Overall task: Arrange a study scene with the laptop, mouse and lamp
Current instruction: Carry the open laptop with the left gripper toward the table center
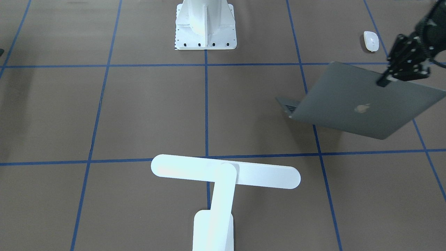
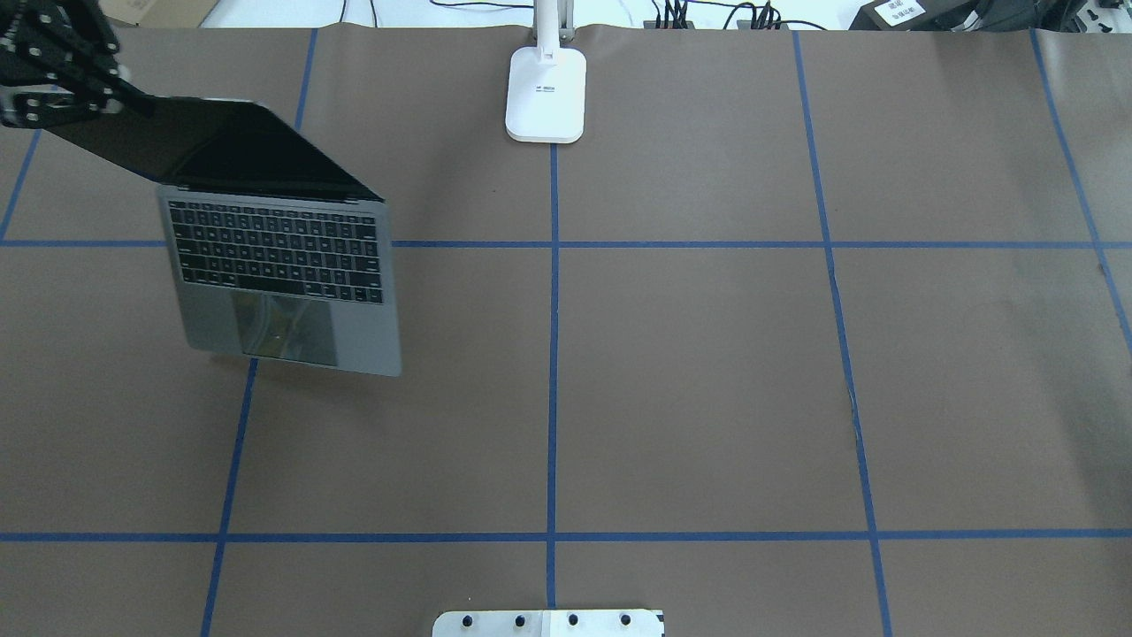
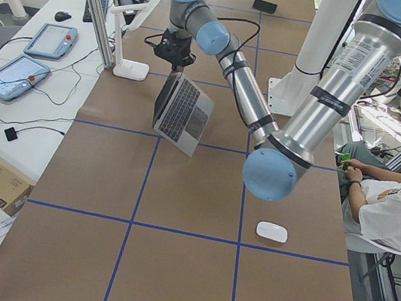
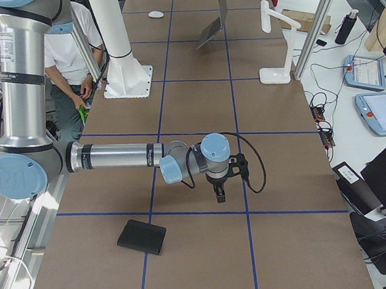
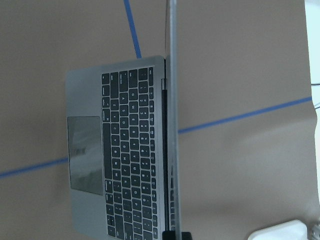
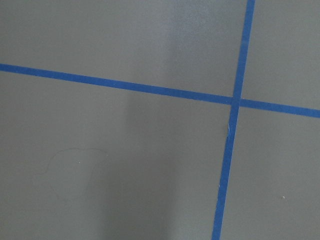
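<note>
The laptop [image 2: 279, 265] is open, its black keys and grey trackpad facing up, on the robot's left side of the table. My left gripper [image 1: 383, 82] is shut on the top edge of its lid [image 1: 362, 101]; the base looks tilted, with a shadow beneath it. The left wrist view shows the lid edge-on beside the keyboard [image 5: 132, 160]. The white mouse [image 1: 371, 40] lies on the table nearer the robot. The white lamp [image 1: 226, 174] stands at the far edge, its base [image 2: 546, 93] on the centre line. My right gripper [image 4: 219, 194] points down over bare table; I cannot tell if it is open.
The white bolted pedestal [image 1: 205, 28] stands at the robot's edge. A flat black pad [image 4: 141, 237] lies near the right arm. Blue tape lines [image 6: 235, 100] grid the brown table. A seated person [image 3: 389, 211] is beside the table. Teach pendants [image 3: 14, 75] lie on the side bench.
</note>
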